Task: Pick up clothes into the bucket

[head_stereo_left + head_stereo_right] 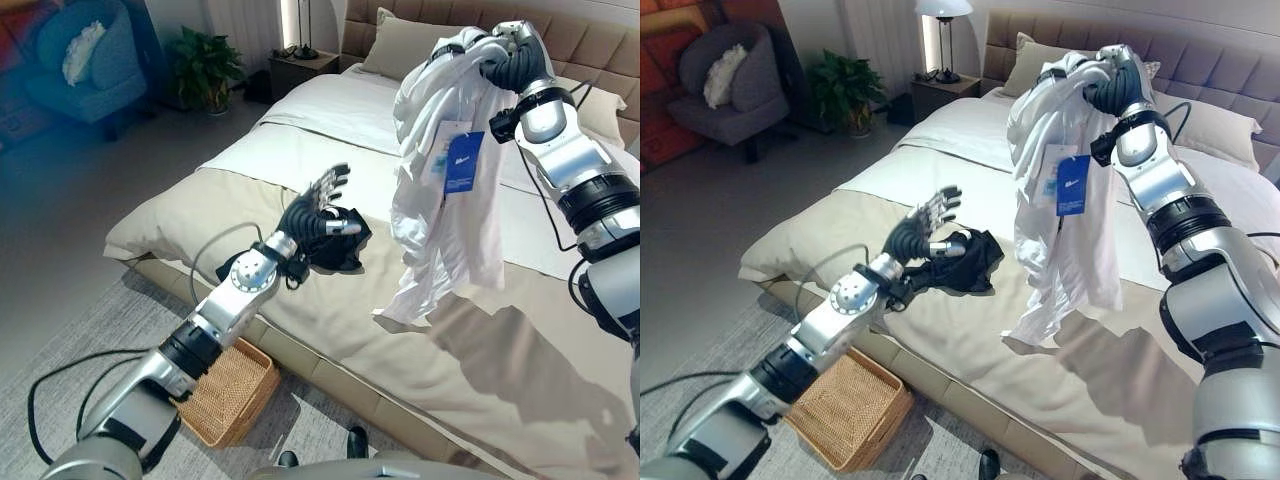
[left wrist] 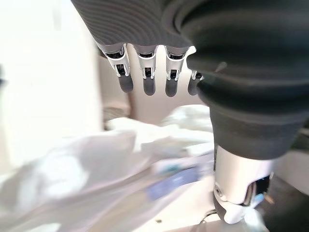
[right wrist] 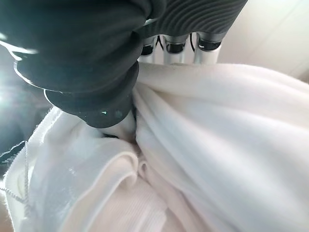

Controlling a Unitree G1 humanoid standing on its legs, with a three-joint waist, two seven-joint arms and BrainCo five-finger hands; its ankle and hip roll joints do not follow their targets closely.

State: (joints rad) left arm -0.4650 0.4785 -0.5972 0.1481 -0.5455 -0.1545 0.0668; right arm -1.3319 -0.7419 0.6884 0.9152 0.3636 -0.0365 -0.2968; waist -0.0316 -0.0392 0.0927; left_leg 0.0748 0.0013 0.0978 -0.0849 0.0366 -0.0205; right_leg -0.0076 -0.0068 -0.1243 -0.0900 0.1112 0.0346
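Shirt (image 1: 440, 190): white, lifted off bed (image 1: 500, 350), clutched in right hand (image 1: 505, 60)
Left hand (image 1: 318, 205): fingers spread, empty
Basket (image 1: 228, 392): awaiting clothes; dark garment (image 1: 970, 262) left

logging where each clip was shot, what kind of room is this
Most likely a bedroom. A made bed with pillows and a padded headboard fills the scene, a nightstand with a lamp stands beside it, and an armchair sits in the corner.

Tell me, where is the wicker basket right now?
The wicker basket sits on the floor beside the bed, under the robot's left arm.
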